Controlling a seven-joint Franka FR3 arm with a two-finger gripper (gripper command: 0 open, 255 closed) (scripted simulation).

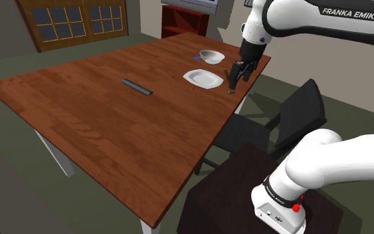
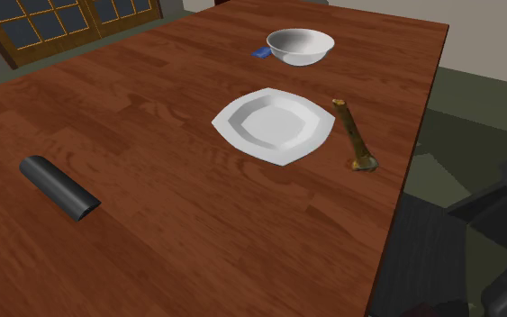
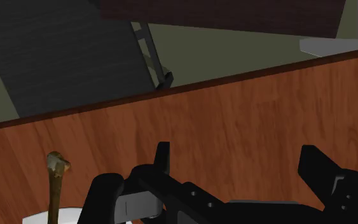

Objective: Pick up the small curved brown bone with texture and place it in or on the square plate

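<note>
Hovering pincer [image 1: 240, 70] well above the table [image 1: 99, 119], close to the edge by the black chair [image 1: 291, 119]. Keeping both fingers [image 3: 163, 159] well apart, gripping nothing. Spotting the brown bone [image 2: 354, 135] standing upright on the table, just beside the white square plate [image 2: 274, 126], on the second exterior view's right. Noting 1 white bowl [image 2: 300, 45] sitting beyond the plate and 1 dark cylinder [image 2: 59, 186] lying well apart.

The table [image 2: 152, 234] is grained red-brown; the plate [image 2: 274, 124] and bowl [image 2: 300, 45] are rendered white, the bone [image 2: 354, 135] mottled brown, the tube [image 2: 58, 186] dark grey, the gripper [image 3: 236, 153] black.
</note>
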